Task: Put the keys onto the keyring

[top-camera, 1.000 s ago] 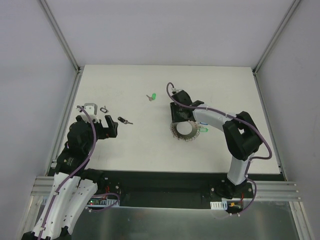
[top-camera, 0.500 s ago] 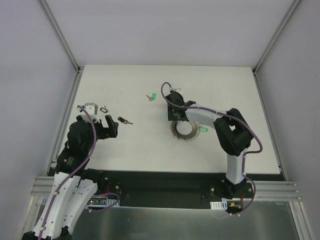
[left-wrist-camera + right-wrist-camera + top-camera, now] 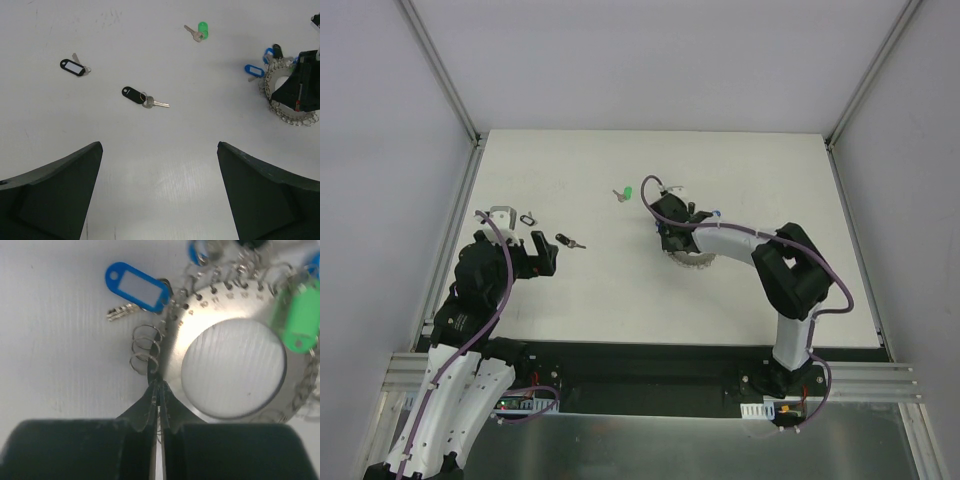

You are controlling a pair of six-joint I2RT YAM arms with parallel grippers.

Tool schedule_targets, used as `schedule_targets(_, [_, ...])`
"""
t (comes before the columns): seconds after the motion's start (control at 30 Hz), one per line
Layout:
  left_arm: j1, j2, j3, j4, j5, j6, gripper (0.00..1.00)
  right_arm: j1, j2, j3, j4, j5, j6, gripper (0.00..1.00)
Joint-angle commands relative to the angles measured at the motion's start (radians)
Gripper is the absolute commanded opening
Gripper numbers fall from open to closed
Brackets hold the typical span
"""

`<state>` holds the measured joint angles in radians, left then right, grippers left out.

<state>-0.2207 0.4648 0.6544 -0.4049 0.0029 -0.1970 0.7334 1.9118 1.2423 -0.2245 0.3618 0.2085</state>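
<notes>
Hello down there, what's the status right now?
Left gripper open, idle. Right gripper shut at rim of keyring. Green key and black key lie loose; nothing blocking.

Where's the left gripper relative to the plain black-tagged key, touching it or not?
Apart. Left wrist view: bare table separates the open left gripper from the black-tagged key.

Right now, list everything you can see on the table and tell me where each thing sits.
keyring: one, silver, right of centre
blue tags: at least two, blue, on the keyring's rim
green tag: one, green, on the keyring
green key: one, green head, loose, beyond centre
black-tag key: one, black, loose, left of centre
labelled black tag: one, black and white, far left
table: one, white
left gripper: one, black, open, near left
right gripper: one, black, shut, tips at the keyring's rim
</notes>
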Motion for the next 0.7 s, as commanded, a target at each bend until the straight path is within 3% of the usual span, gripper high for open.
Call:
schedule_targets(0.0, [0.007,0.011,0.021,0.021,0.039,0.011,0.99,0.024,-0.12,-0.082,-0.001,-0.037,-0.033,0.01])
schedule_targets(0.33, [0.009,0.031,0.022,0.02,0.052,0.013,0.99,0.075,-0.273,-0.222,-0.021,-0.145,-0.086,0.01])
schedule_targets(0.67, [0.011,0.049,0.022,0.02,0.062,0.013,0.99,0.104,-0.335,-0.256,-0.133,-0.262,-0.135,0.01])
